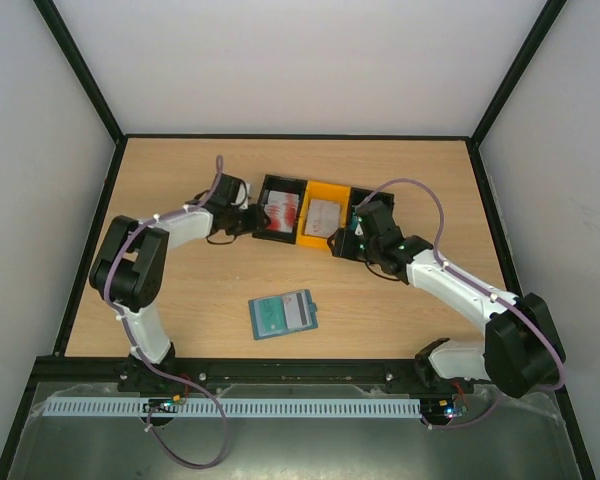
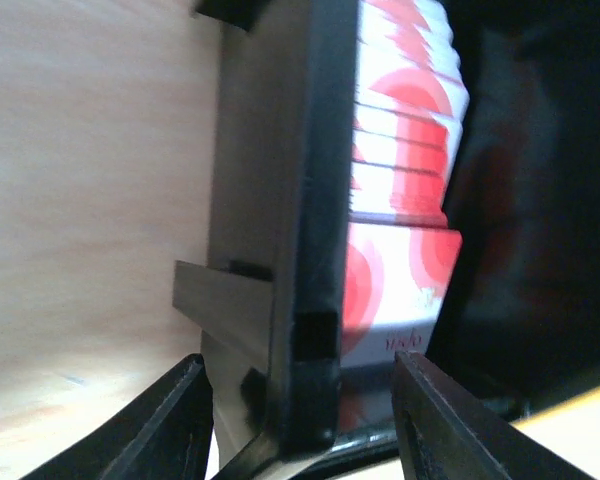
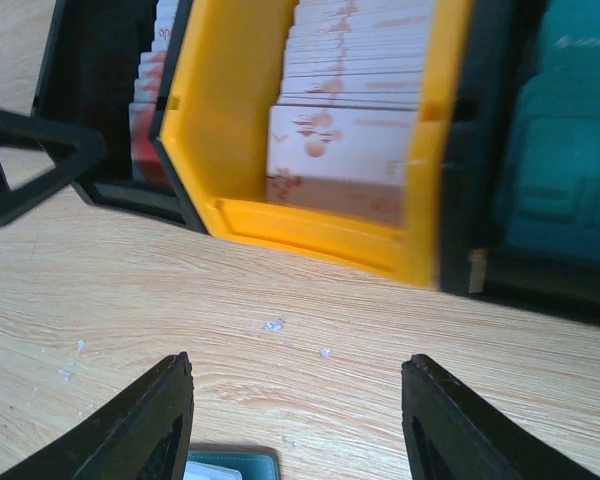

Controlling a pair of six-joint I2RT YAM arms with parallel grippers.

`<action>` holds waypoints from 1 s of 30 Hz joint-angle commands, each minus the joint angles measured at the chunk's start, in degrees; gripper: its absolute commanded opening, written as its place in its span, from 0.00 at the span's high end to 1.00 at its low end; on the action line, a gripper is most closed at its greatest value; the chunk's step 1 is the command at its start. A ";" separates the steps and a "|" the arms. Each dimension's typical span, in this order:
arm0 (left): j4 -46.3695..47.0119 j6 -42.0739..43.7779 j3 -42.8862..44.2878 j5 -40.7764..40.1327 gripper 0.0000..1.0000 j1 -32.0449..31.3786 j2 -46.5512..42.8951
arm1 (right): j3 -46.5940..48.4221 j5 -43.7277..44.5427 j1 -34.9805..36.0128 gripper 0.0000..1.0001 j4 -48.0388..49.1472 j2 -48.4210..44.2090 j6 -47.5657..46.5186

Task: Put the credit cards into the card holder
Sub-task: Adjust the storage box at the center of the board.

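Red-and-white credit cards stand in the left black bin. My left gripper straddles that bin's left wall, one finger outside it and one finger inside by the front card, the jaws apart. Whitish credit cards fill the yellow bin, and green-teal cards sit in the right black bin. My right gripper hangs open over bare wood in front of the yellow bin. The blue-teal card holder lies open nearer the arm bases, its corner showing in the right wrist view.
The three bins stand side by side in a row at mid-table. Both arms reach in from the near edge, the left gripper at the row's left end and the right gripper at its right part. Black frame rails edge the table.
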 commanded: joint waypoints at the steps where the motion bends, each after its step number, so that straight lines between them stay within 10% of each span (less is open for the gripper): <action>1: 3.85 -3.60 -3.93 3.02 0.50 -5.77 -3.65 | -1.72 2.62 -0.08 0.44 0.66 -1.57 1.85; 14: -4.77 -0.33 -5.66 -16.11 0.42 -17.27 -15.50 | -11.03 8.20 -0.08 0.44 1.27 -9.09 6.40; 30: -29.03 41.16 22.40 -15.78 0.50 -21.59 1.56 | -17.59 -3.83 -0.03 0.48 10.33 -6.87 8.35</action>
